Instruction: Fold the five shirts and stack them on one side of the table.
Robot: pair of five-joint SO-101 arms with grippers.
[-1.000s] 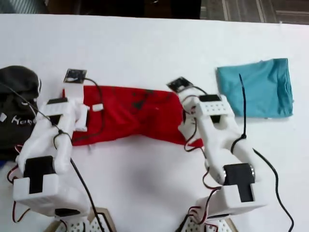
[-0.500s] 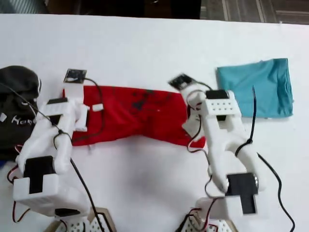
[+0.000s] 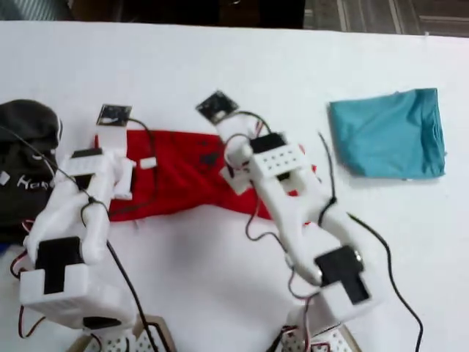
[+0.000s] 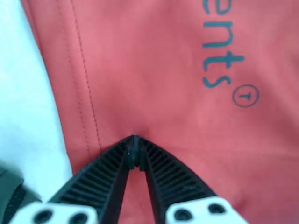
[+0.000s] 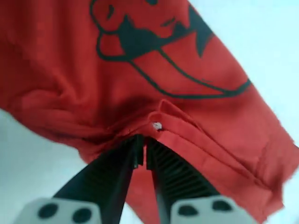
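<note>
Step in hand: folding red shirt (image 3: 183, 176), lying mid-table (image 3: 220, 66) between arms.
Left gripper (image 4: 134, 156): fingers pressed together, nipping fabric near shirt's left end.
Right gripper (image 5: 141, 151): fingers pinching bunched hem above shirt's middle.
Next, likely: lay hem across, release, stack on folded teal shirt (image 3: 388, 132).

Left gripper (image 4: 134, 154): jaws pinched together on red shirt (image 3: 183, 172), left end. Right gripper (image 5: 141, 144): jaws clamped on a fold over shirt's middle.
</note>
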